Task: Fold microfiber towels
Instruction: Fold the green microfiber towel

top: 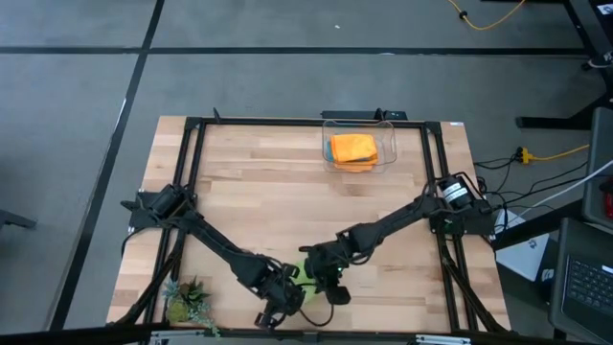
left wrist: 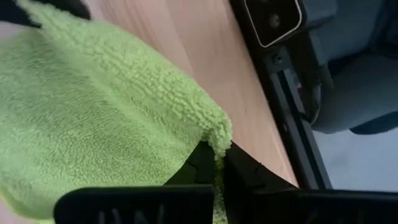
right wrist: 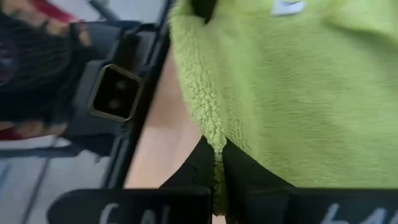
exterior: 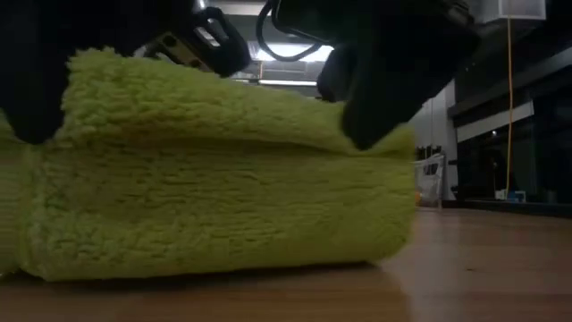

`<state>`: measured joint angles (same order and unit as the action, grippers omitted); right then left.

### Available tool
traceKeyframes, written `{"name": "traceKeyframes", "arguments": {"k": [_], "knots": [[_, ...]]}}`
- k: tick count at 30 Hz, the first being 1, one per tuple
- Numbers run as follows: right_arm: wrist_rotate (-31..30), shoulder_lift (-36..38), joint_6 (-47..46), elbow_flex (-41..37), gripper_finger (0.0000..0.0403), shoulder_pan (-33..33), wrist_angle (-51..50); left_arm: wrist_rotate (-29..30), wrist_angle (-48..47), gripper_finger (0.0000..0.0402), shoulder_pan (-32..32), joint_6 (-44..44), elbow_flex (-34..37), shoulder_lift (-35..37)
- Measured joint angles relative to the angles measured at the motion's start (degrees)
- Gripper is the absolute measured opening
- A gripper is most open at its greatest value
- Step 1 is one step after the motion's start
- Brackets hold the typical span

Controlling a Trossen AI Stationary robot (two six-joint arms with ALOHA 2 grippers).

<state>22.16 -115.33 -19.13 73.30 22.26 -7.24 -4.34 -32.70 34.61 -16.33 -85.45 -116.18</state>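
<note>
Towel at table's 6 o'clock edge, bin with folded towels at 12 to 1 o'clock, plant at 7 o'clock corner.

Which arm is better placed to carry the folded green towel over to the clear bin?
Probably right. Both tools, left and right, pinch the lime towel, but the bin sits on the right arm's side.

A lab: wooden table in a black frame, concrete floor, trailing cables
</note>
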Motion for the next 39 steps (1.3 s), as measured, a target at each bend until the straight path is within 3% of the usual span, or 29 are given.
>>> {"name": "traceKeyframes", "arguments": {"k": [5,11,17,26,35,39], "knots": [[4.89,0.00,0.12,0.00,0.0008,-1.67,-0.04,-6.29,0.48,0.0000,-2.14,4.51,0.14,0.00],[5.23,-0.20,0.11,-0.55,0.0008,-1.93,-0.48,-13.34,2.75,0.0000,-5.83,3.07,4.79,0.11],[4.35,-0.33,-0.15,-0.57,0.0008,-2.38,0.05,-16.45,1.42,0.0000,-8.44,0.73,8.46,1.59],[9.45,-0.66,-1.23,-1.23,0.0008,-3.74,3.96,-18.37,-1.41,0.0000,-12.06,4.08,12.19,7.98],[9.32,-1.18,-2.84,-1.27,0.0008,-4.53,4.32,-23.57,9.24,0.0000,-16.14,2.22,22.76,12.33],[3.38,-1.25,-5.09,-1.31,0.0008,-5.05,3.11,-24.47,9.90,0.0000,-17.83,3.24,24.46,12.43]]}}
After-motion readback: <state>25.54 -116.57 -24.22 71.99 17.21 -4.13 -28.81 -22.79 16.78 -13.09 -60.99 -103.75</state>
